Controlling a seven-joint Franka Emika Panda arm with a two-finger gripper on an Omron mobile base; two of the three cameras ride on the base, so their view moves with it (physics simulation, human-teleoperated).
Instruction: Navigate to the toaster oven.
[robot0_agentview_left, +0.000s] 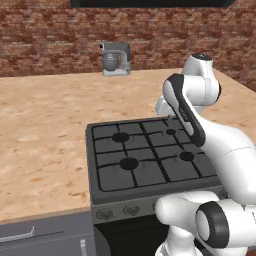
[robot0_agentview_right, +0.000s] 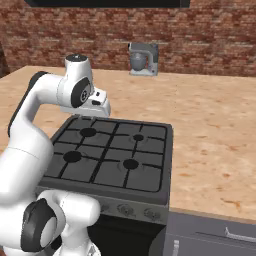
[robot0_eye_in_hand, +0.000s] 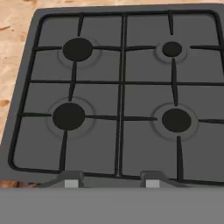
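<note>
A dark grey range (robot0_agentview_left: 150, 155) with four gas burners sits in a wooden counter (robot0_agentview_left: 45, 130). A white robot arm (robot0_agentview_left: 210, 145) bends over its right side. A grey stand mixer (robot0_agentview_left: 116, 59) stands far back against a brick wall (robot0_agentview_left: 50, 35).

Bench (robot0_agentview_left: 45, 125): showing a pale speckled wood-grain finish, matt and lightly mottled. Range (robot0_eye_in_hand: 122, 92): presenting a dark grey matt metal top, with black cast-looking grates (robot0_eye_in_hand: 120, 83) and dull black burner caps (robot0_eye_in_hand: 68, 116) lying on it. Back wall (robot0_agentview_right: 210, 35): displaying rough red-brown brick with pale mortar lines. Stand mixer (robot0_agentview_left: 116, 59): appearing in smooth grey metal, its bowl giving a soft sheen. Drawer fronts (robot0_agentview_left: 45, 235): wearing flat grey paint, with slim bright metal handles.
</note>
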